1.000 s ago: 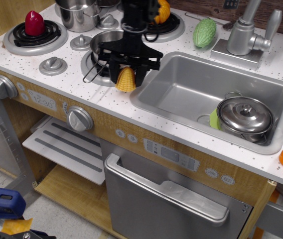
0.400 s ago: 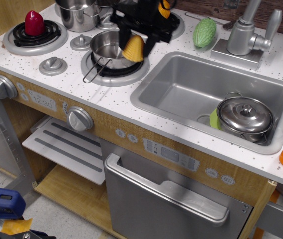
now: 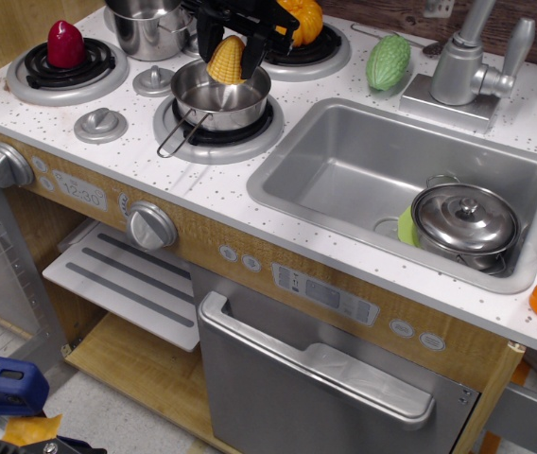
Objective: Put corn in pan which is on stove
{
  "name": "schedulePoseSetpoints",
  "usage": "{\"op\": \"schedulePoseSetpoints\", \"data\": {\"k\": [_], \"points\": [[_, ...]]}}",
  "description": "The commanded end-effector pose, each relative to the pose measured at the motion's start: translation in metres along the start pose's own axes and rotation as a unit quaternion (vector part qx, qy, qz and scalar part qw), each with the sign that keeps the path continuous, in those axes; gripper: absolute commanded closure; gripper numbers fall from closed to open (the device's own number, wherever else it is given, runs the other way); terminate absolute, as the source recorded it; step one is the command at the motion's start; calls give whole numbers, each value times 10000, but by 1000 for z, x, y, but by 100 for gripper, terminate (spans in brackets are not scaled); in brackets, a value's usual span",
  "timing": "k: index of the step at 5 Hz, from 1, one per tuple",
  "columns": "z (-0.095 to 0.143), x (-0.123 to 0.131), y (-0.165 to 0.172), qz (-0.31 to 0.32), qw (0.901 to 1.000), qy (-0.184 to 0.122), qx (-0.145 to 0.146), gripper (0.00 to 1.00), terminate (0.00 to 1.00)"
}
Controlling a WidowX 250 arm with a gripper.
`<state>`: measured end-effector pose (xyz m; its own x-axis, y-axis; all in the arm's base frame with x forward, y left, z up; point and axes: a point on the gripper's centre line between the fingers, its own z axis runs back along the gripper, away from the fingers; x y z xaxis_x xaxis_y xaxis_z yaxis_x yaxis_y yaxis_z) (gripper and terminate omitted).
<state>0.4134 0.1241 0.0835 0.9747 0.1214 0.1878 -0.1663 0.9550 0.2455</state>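
Note:
My black gripper (image 3: 230, 49) is shut on the yellow corn (image 3: 227, 61) and holds it just above the far rim of the pan. The pan (image 3: 219, 97) is a small shiny steel saucepan with a wire loop handle pointing to the front left. It sits on the front middle burner of the white speckled stove (image 3: 108, 151). The pan's inside looks empty. The corn hangs with its wide end down.
A taller steel pot (image 3: 147, 28) stands at the back left. A red toy (image 3: 64, 43) sits on the left burner, an orange toy (image 3: 304, 17) behind my gripper, a green bumpy vegetable (image 3: 388, 61) by the faucet (image 3: 464, 66). The sink (image 3: 344, 175) holds a lidded pot (image 3: 464, 222).
My gripper has lifted the corn from the counter by the sink's left edge and carried it back and left, to above the pan.

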Motion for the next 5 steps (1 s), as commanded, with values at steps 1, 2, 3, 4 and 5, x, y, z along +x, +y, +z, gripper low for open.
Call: {"op": "schedulePoseSetpoints", "data": {"k": [1, 2, 3, 4, 5], "points": [[2, 13, 18, -103, 9984, -555, -64, 100, 0], [-5, 15, 22, -179, 9981, -572, -165, 100, 0], [-8, 15, 23, -188, 9979, -579, -221, 0, 0], [-9, 14, 23, -199, 9975, -591, -334, 0, 0], [-9, 14, 23, -199, 9975, -591, -334, 0, 100]]}}
